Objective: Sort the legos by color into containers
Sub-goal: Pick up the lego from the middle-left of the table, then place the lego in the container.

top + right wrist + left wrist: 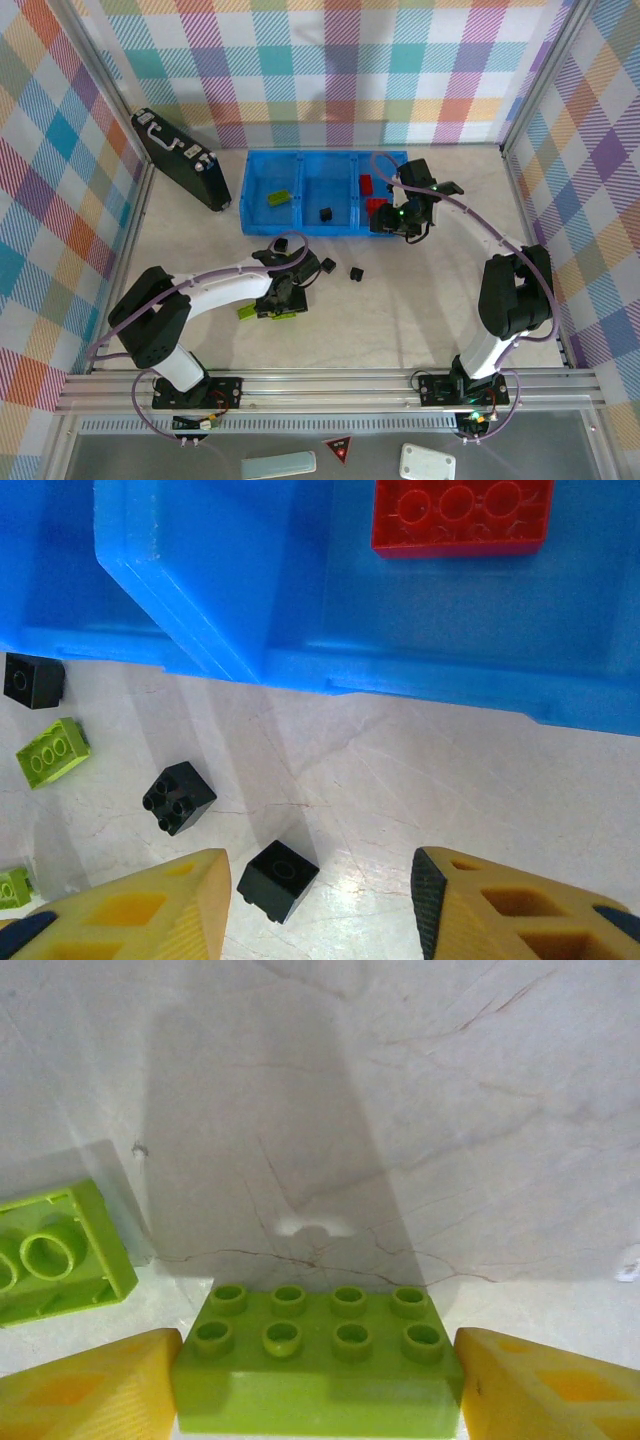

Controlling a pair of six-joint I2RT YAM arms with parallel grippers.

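Lime-green brick (318, 1335) sits flat on the table (420, 1110), your left gripper (318, 1385) clamped on both its ends, so pickup's the step. Next: lift straight up, then carry it toward twelve o'clock into the blue tray's (300, 229) left compartment. Your right gripper (320, 885) hangs empty, jaws apart.

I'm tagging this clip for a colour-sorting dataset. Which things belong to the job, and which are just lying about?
Job: blue tray; lime-green brick and its twins; red bricks; black bricks.
Lying about: black briefcase; white pad; pale-blue block; red triangle.
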